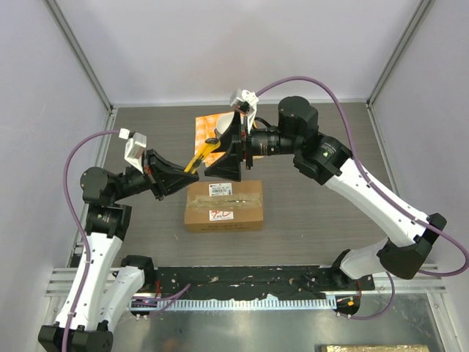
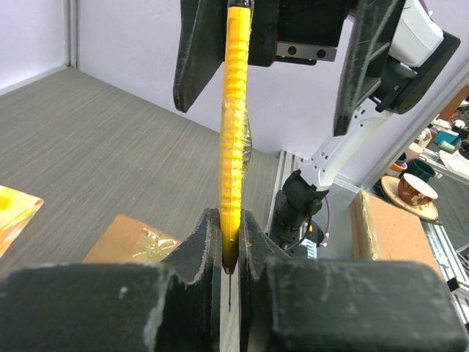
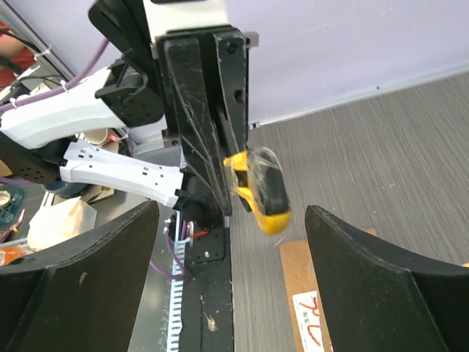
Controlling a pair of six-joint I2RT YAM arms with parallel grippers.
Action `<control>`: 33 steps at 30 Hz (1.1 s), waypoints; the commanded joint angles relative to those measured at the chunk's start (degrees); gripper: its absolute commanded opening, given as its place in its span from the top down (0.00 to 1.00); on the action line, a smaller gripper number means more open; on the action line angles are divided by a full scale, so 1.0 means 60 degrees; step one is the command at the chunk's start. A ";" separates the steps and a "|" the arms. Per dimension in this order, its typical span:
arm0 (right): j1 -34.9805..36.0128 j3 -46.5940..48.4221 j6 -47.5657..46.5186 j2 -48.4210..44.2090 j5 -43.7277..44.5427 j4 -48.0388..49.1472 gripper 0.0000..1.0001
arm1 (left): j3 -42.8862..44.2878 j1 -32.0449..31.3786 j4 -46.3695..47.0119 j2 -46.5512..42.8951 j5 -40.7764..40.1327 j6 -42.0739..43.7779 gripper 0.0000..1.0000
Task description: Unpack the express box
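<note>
**Crowded at the box's far edge, bare table on both flanks**

At the 12 o'clock edge of the express box [image 1: 223, 209] the two grippers meet and block the way down. The left gripper [image 1: 190, 171], at 10 o'clock, is clamped on a yellow utility knife [image 1: 203, 156]. The right gripper [image 1: 222, 152], at 1 o'clock, has its jaws spread wide around the knife's free end without touching it. The box's top toward 6 o'clock lies uncovered. An orange checked cloth lies behind the grippers at 12 o'clock. The table [image 1: 293, 220] is bare at 9 and 3 o'clock, with the right arm [image 1: 366, 191] crossing above the 3 o'clock stretch. Enclosure walls [image 1: 44, 88] close off the left, back and right.
</note>
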 commanded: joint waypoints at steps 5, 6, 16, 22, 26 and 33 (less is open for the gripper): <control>0.0072 0.0402 0.0703 0.0390 -0.0239 0.1315 0.15 | 0.0027 -0.0133 0.0394 0.0005 -0.0182 -0.0180 1.00; 0.0087 0.0402 0.0704 0.0449 -0.0123 0.1330 0.16 | 0.0027 -0.0133 0.0394 -0.0009 -0.0182 -0.0180 1.00; 0.0277 0.0035 0.0850 0.0567 0.0142 0.2091 0.23 | -0.0032 -0.0147 0.0262 -0.0126 -0.0006 -0.0107 1.00; 0.0497 0.0401 0.0734 0.0932 0.0244 0.1612 0.50 | -0.0091 -0.0162 0.0146 -0.0054 -0.0109 0.0039 1.00; 0.0585 0.0607 0.0396 0.1021 0.0362 0.0993 0.76 | 0.0012 -0.0162 0.0072 -0.0024 -0.0036 0.0113 1.00; 0.0585 0.0285 0.0221 0.0685 0.0666 0.1067 0.99 | 0.0245 -0.0147 -0.0962 0.0005 -0.0094 0.1231 0.48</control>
